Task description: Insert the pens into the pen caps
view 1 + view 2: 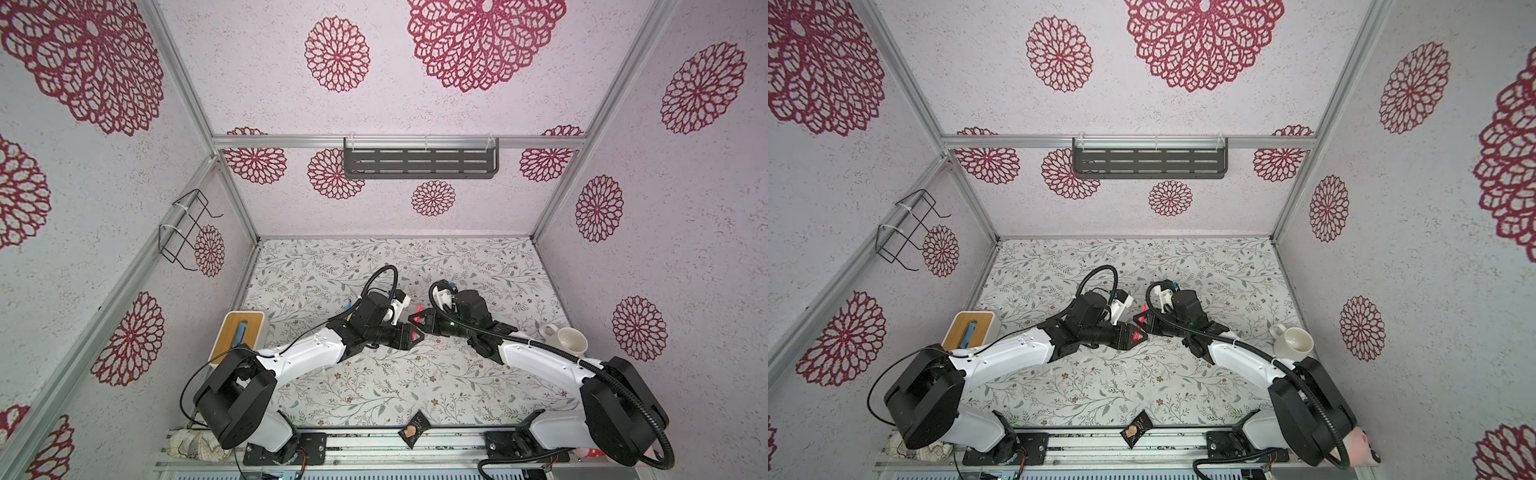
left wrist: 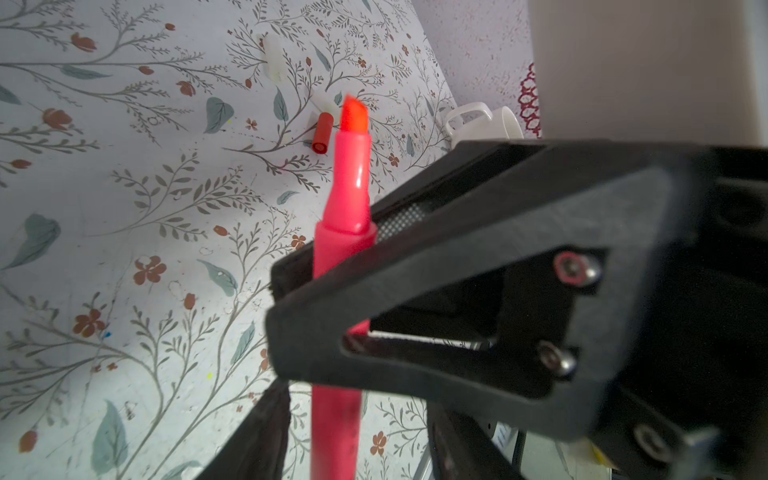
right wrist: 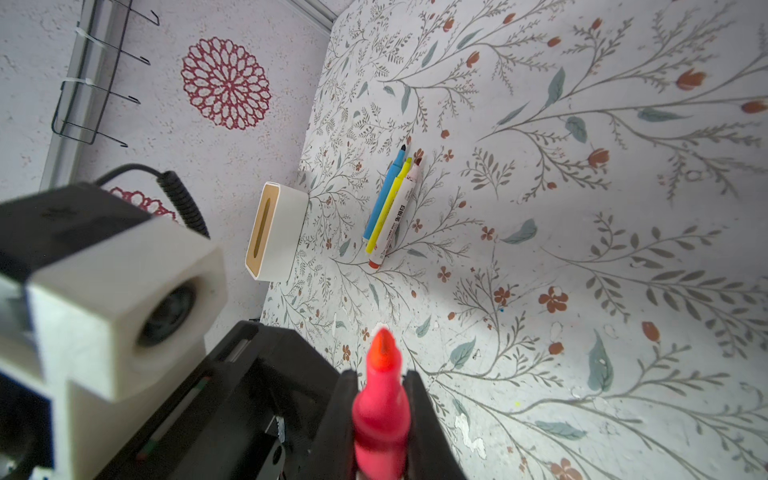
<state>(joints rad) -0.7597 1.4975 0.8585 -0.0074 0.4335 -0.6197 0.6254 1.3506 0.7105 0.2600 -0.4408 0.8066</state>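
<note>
While my right pincer (image 3: 382, 374) clamps the pink pen (image 3: 380, 411) off the desk (image 3: 582, 249), the left pincer (image 2: 286, 286) flanks it; I cannot tell its grip. Red cap (image 2: 323, 133) lies on desk. White pen (image 3: 395, 216) bears Chinese print.

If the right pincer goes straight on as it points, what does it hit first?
Likely the table, short of the three loose pens, depth unclear; the left wrist camera sits alongside.

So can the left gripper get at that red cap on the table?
Probably not directly: the red cap lies uncovered, but the right gripper and its pink pen sit between it and the open left gripper.
</note>
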